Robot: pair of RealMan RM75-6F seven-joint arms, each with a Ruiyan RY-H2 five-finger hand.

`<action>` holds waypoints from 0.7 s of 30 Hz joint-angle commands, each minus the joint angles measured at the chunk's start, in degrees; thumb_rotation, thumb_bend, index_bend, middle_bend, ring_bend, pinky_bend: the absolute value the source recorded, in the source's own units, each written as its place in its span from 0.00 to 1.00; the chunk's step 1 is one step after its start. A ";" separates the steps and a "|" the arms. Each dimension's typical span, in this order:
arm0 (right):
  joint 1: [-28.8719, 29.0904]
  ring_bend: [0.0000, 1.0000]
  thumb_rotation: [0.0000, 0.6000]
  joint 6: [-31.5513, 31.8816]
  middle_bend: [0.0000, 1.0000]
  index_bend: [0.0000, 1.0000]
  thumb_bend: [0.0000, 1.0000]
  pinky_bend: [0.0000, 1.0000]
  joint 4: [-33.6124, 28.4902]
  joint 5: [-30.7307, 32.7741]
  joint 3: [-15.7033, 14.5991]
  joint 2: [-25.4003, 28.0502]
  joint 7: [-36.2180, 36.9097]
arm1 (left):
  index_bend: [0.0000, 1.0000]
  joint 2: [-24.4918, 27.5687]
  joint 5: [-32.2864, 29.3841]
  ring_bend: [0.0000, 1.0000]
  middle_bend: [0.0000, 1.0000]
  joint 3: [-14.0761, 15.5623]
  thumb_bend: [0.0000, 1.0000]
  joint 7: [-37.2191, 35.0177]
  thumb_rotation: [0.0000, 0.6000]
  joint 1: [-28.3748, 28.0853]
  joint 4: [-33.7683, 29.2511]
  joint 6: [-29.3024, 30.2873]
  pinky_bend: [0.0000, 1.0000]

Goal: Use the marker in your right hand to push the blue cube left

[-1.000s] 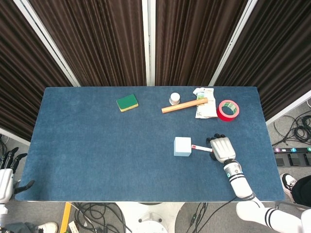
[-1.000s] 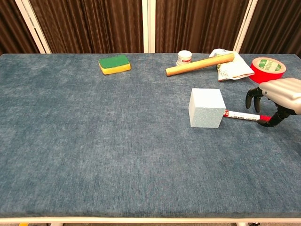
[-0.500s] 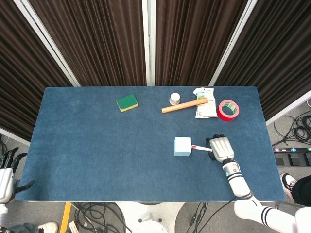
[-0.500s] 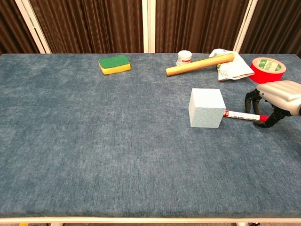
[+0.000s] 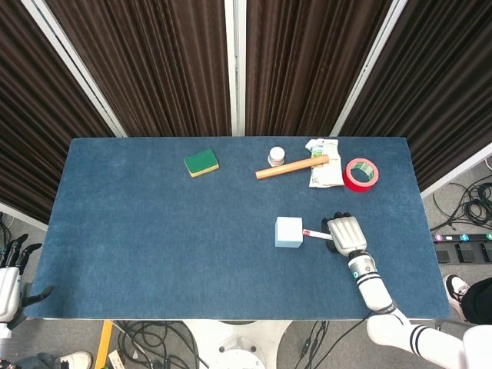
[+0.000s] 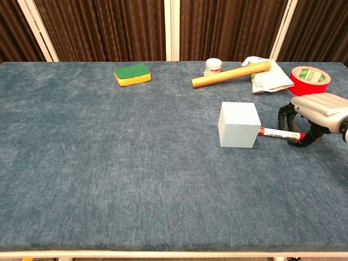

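The right robot hand [image 6: 311,115] pinched the marker [image 6: 279,133], held low and level along the table [image 6: 109,163], so its tip met the right face of the cube [image 6: 238,124], right of table centre, ready to shove it left.

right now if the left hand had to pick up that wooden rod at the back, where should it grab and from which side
Probably the rod's bare middle, coming down from above. It lies flat on the table and slanted; its right end rests on the crumpled packet and the small jar sits close behind its left part, so the middle has the most room for fingers.
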 commanded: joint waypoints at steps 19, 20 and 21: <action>0.11 0.31 1.00 -0.17 0.59 0.56 0.40 0.32 -0.89 0.04 -0.71 1.78 0.87 | 0.26 -0.18 -0.07 0.10 0.17 -0.14 0.03 0.05 1.00 0.02 0.08 -0.09 0.18; 0.14 0.31 1.00 -0.19 0.59 0.56 0.40 0.32 -1.04 -0.31 -0.85 2.17 1.11 | 0.26 -0.13 -0.05 0.10 0.17 -0.14 0.03 0.07 1.00 -0.02 0.03 -0.13 0.18; 0.20 0.31 1.00 -0.31 0.59 0.56 0.40 0.32 -1.16 -0.73 -1.03 2.55 1.39 | 0.26 -0.13 -0.03 0.10 0.17 -0.15 0.03 0.12 1.00 -0.06 -0.02 -0.16 0.18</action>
